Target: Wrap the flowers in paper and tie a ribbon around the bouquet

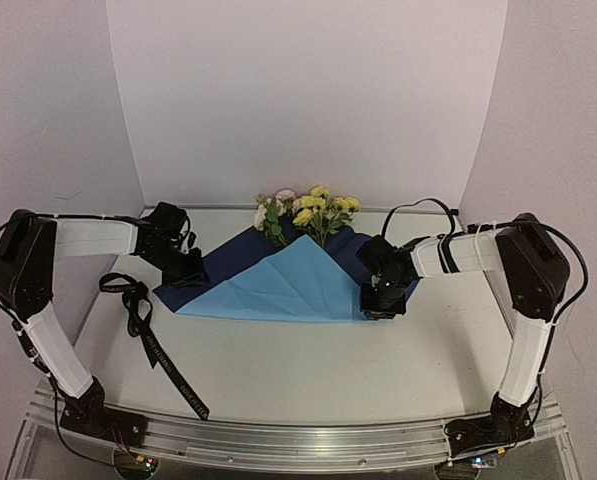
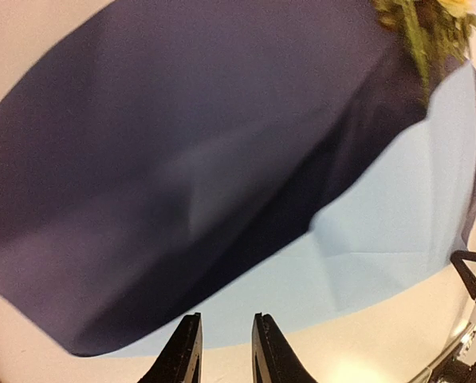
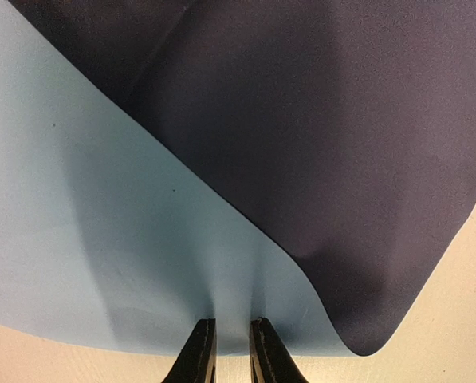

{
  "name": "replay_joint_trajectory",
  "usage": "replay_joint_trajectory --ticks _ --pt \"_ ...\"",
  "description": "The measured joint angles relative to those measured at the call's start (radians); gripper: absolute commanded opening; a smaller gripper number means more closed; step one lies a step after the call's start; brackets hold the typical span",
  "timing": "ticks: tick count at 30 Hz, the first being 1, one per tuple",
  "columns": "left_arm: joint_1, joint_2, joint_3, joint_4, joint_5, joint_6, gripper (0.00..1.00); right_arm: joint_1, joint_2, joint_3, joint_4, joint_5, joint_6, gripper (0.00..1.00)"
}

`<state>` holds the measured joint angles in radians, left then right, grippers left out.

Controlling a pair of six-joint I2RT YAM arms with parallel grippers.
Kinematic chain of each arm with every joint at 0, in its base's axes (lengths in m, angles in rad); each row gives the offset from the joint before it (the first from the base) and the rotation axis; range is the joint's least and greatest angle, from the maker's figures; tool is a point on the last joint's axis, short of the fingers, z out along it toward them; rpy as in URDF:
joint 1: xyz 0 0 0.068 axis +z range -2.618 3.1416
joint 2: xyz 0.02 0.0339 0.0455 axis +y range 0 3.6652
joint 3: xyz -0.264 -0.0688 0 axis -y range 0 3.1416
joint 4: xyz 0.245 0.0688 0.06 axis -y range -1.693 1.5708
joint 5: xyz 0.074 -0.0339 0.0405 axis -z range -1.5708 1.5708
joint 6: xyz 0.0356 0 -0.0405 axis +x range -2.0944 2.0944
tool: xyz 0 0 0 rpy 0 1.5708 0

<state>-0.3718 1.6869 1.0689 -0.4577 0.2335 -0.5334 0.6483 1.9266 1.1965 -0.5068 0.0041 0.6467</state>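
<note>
The paper lies mid-table, navy face up, with a light blue flap folded over the middle. The flowers, yellow and pale pink, poke out at its far edge, and their stems are hidden under the flap. Off the paper to the left, the black ribbon trails toward the front. My left gripper is at the paper's left edge; its jaws stand slightly open over the light blue rim of the paper, holding nothing. My right gripper is at the right corner, narrowly open, with its tips on the puckered light blue edge of the paper.
White walls close in the table at the back and both sides. The ribbon's looped end lies just beside the left arm. A metal rail runs along the near edge between the arm bases.
</note>
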Motion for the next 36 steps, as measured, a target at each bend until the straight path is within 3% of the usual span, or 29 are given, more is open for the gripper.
replay_joint_trajectory --ticks 9,36 --pt "-0.116 0.155 0.033 0.065 0.073 -0.038 0.2 -0.002 0.0 0.0 0.0 -0.008 0.009 0.18" --pt "-0.066 0.184 -0.038 0.153 0.194 -0.043 0.19 -0.057 -0.086 -0.114 0.024 -0.027 0.013 0.19"
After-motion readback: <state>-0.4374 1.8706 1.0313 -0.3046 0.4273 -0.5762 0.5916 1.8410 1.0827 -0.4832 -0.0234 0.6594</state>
